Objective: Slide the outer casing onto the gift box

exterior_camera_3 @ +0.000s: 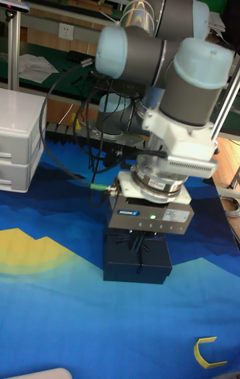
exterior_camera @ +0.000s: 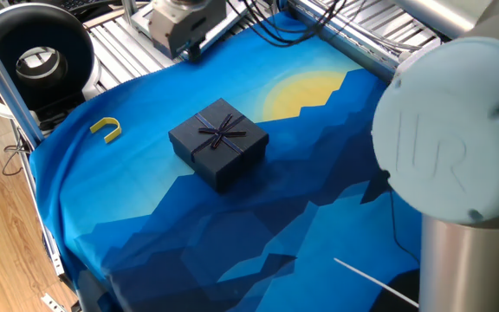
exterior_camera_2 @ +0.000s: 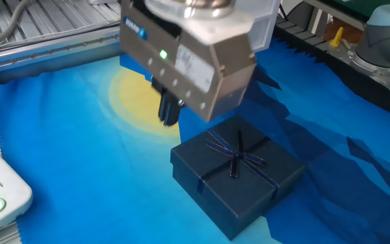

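**Hovering gripper, closed navy box on the blue cloth**

Looking first at the gripper (exterior_camera_2: 169, 112), we see it raised above the table (exterior_camera: 102, 199) with nothing between its dark fingers (exterior_camera_2: 165, 108). They hang close together below the grey body with its green light, but we cannot tell for sure whether they are fully closed. In one fixed view the gripper sits at the far edge of the cloth, well apart from the box; in the tall fixed view it hangs in front of the box and hides part of its top.

Below and beside it, we see the outer casing (exterior_camera_2: 239, 163), a square dark navy cover with a thin ribbon bow (exterior_camera_2: 236, 154) on its top face. It rests flat on the blue cloth (exterior_camera_2: 59, 156), near the middle of the table. We cannot make out the gift box as a separate thing: only one navy box shape shows, and no tan interior is visible.

Farther out, we see a yellow printed disc (exterior_camera_2: 131, 102) on the cloth beyond the gripper, a small yellow C-shaped piece (exterior_camera: 106, 129) lying apart from the casing, and a white drawer unit (exterior_camera_3: 20, 142) at the table's edge.
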